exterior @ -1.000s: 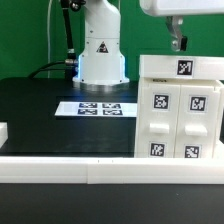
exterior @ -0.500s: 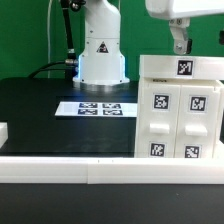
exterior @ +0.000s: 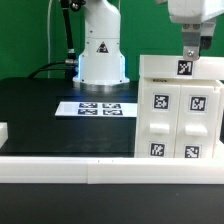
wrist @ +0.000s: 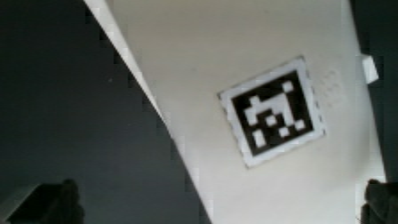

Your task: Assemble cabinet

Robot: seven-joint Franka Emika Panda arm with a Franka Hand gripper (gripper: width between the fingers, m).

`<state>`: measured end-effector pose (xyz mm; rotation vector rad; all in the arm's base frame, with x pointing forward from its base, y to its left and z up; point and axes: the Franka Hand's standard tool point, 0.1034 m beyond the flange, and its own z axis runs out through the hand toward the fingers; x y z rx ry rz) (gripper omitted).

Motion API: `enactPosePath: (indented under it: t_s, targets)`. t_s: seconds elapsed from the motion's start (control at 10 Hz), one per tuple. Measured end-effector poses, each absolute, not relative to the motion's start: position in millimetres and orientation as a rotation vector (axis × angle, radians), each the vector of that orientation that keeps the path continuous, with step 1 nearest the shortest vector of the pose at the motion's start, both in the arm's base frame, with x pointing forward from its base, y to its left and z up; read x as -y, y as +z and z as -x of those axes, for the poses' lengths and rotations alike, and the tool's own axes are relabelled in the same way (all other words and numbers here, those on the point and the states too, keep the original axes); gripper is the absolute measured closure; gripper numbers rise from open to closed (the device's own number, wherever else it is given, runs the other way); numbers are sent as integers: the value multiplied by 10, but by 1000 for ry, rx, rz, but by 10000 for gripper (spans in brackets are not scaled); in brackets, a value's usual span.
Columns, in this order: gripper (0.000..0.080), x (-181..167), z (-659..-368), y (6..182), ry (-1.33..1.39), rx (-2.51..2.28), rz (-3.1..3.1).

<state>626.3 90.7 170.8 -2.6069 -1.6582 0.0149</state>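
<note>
The cabinet [exterior: 180,110] is a large white boxy body standing on the black table at the exterior view's right, with tagged recessed front panels and a tag on its top band. My gripper [exterior: 190,56] hangs just above the cabinet's top near its middle. In the wrist view the cabinet's white top [wrist: 267,50] with one square tag [wrist: 276,110] lies between my fingers [wrist: 50,203], and the gripper [wrist: 217,208] is open and empty. The dark table shows beside the white edge.
The marker board [exterior: 97,107] lies flat on the black table in front of the robot base [exterior: 102,50]. A small white block [exterior: 3,132] sits at the exterior view's left edge. A white rail [exterior: 100,170] runs along the front.
My gripper has turned and moved slightly down, over the middle of the cabinet's top. The cabinet has not moved.
</note>
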Motion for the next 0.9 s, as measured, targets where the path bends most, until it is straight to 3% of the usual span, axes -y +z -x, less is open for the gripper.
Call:
enactPosePath:
  t_s: [0.2, 0.9]
  targets:
    - [2, -861, -6226, 1638, 14, 1807, 2511]
    - [2, -824, -6277, 1683, 36, 1995, 2434]
